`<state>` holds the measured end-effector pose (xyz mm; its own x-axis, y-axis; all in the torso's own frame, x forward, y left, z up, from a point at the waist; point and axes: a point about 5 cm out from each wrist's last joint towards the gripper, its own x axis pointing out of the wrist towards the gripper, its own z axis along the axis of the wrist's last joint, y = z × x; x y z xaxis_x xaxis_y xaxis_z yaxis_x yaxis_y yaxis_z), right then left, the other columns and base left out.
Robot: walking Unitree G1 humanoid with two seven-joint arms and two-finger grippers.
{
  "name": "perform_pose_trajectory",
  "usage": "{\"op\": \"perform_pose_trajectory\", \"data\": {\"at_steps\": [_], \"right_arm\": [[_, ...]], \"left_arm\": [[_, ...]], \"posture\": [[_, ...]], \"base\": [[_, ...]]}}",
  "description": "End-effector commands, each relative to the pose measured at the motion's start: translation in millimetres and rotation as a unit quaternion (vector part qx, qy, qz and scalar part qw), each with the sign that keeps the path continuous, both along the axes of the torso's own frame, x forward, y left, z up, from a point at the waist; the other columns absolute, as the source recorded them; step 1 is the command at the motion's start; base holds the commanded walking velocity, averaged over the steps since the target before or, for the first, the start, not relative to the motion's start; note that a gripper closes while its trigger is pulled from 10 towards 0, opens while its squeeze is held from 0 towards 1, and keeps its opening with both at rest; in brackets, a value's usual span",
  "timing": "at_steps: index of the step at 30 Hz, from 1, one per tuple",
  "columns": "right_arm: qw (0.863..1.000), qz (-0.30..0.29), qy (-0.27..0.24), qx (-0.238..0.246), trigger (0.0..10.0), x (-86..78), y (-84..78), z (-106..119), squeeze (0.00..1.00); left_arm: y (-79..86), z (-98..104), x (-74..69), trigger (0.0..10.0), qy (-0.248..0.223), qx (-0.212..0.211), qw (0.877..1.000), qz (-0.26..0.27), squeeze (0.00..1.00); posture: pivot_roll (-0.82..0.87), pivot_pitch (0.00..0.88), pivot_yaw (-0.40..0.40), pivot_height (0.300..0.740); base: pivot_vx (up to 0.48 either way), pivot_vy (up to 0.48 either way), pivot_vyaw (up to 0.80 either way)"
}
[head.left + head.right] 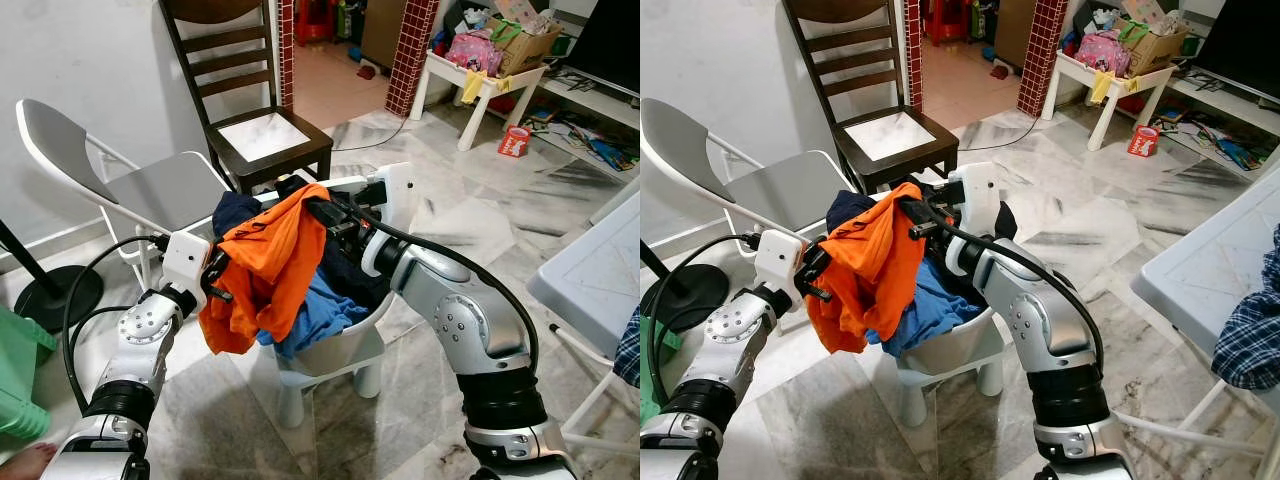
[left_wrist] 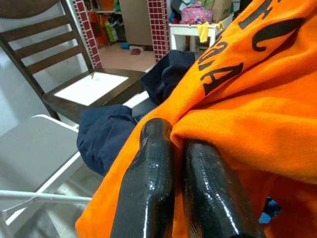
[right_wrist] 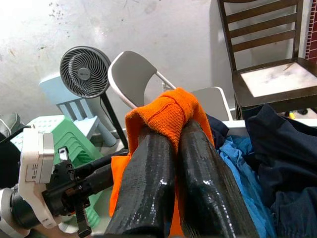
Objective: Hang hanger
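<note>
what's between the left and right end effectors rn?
The orange shirt, stretched between them: the left end effector and the right end effector each pinch its fabric, as both wrist views show.

I am reaching both silver arms forward at chest height. My left gripper with two long black fingers [image 2: 171, 144] is pinching a fold of the orange printed shirt [image 1: 265, 265], fingers closed together. My right gripper with two long black fingers [image 3: 173, 134] is clamping the same shirt's rolled upper edge, elbow bent outward.
</note>
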<state>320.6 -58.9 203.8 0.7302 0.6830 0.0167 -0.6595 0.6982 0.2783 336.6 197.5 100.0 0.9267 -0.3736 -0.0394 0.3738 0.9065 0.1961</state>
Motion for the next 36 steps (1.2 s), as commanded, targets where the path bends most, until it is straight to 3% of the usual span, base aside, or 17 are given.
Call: {"op": "perform_pose_trajectory", "data": {"at_steps": [1,5,11,13,14,16,17,19,24,27,28,30,31,34,35,36], "right_arm": [[1.0,-0.01,-0.007,0.002,0.0,2.8,-3.1,3.5,0.0],[1.0,-0.012,-0.006,0.0,0.0,3.1,-3.8,2.2,0.0],[1.0,-0.017,-0.005,-0.009,0.0,3.1,-7.8,-2.7,0.0],[1.0,-0.018,-0.007,-0.02,0.0,3.6,-8.6,-5.4,0.0],[1.0,-0.017,-0.007,-0.021,0.0,3.9,-8.4,-6.2,0.0],[1.0,-0.016,-0.006,-0.022,0.0,4.7,-7.3,-7.4,0.0],[1.0,-0.013,-0.007,-0.022,0.0,5.3,-5.9,-7.2,0.0],[1.0,-0.01,-0.008,-0.022,0.0,6.0,-4.7,-6.6,0.0],[1.0,-0.008,-0.011,-0.026,0.0,7.9,-5.1,-7.3,0.0],[0.999,-0.009,-0.012,-0.029,0.0,7.9,-6.0,-7.9,0.0],[0.999,-0.01,-0.012,-0.032,0.0,7.4,-6.9,-8.7,0.0],[0.999,-0.011,-0.011,-0.033,0.0,7.2,-7.5,-9.3,0.0],[0.999,-0.012,-0.011,-0.034,0.0,7.2,-8.3,-10.2,0.0],[0.999,-0.014,-0.009,-0.037,0.0,7.4,-9.1,-11.4,0.0],[0.999,-0.014,-0.009,-0.038,0.0,7.6,-9.1,-12.1,0.0],[0.999,-0.014,-0.01,-0.038,0.0,7.6,-9.1,-12.2,0.0]], "left_arm": [[0.4,7.4,1.6,0.0,-0.012,0.007,1.0,-0.011,0.0],[-1.7,10.4,0.3,0.0,-0.017,0.015,0.999,-0.025,0.0],[-5.4,27.7,-24.2,0.0,-0.02,0.058,0.993,-0.106,0.0],[-0.5,35.2,-30.7,0.0,-0.028,0.06,0.992,-0.104,0.0],[2.1,40.1,-32.2,0.0,-0.034,0.038,0.994,-0.096,0.0],[5.4,52.5,-35.7,0.0,-0.027,-0.09,0.993,-0.07,0.0],[7.7,57.6,-37.6,0.0,-0.017,-0.164,0.984,-0.067,0.0],[8.4,64.2,-41.6,0.0,-0.008,-0.219,0.972,-0.082,0.0],[10.5,71.5,-51.0,0.0,0.004,-0.197,0.973,-0.118,0.0],[39.6,72.8,-48.5,0.0,0.01,-0.217,0.974,-0.067,0.0],[51.5,70.5,-48.5,0.0,0.014,-0.208,0.977,-0.052,0.0],[59.2,69.6,-48.6,0.0,0.019,-0.212,0.976,-0.041,0.0],[71.7,70.3,-45.0,0.0,0.009,-0.189,0.982,0.0,0.0],[80.8,74.3,-40.8,0.0,0.001,-0.161,0.987,0.027,0.0],[80.1,73.8,-39.4,1.0,0.004,-0.157,0.987,0.03,0.0],[79.7,73.6,-39.1,1.0,0.005,-0.156,0.987,0.03,0.0]], "posture": [[-0.05,0.062,-0.012,0.74],[-0.05,0.061,-0.011,0.74],[-0.04,0.061,-0.007,0.74],[-0.02,0.059,-0.011,0.74],[-0.02,0.059,-0.011,0.74],[-0.02,0.057,-0.016,0.74],[-0.01,0.055,-0.019,0.74],[-0.01,0.053,-0.022,0.74],[-0.01,0.049,-0.028,0.74],[-0.02,0.048,-0.028,0.74],[-0.02,0.048,-0.027,0.74],[-0.02,0.049,-0.027,0.74],[-0.03,0.049,-0.027,0.74],[-0.03,0.051,-0.029,0.74],[-0.03,0.051,-0.029,0.74],[-0.03,0.051,-0.029,0.74]], "base": [[0.0,0.0,0.0],[0.0,0.0,0.0],[0.0,0.0,0.0],[0.0,0.0,0.0],[0.0,0.0,0.0],[0.0,0.0,0.0],[0.0,0.0,0.0],[0.0,0.0,0.0],[0.0,0.0,0.0],[0.0,0.0,0.0],[0.0,0.0,0.0],[0.0,0.0,0.0],[0.0,0.0,0.0],[0.0,0.0,0.0],[0.0,0.0,0.0],[0.0,0.0,0.0]]}}
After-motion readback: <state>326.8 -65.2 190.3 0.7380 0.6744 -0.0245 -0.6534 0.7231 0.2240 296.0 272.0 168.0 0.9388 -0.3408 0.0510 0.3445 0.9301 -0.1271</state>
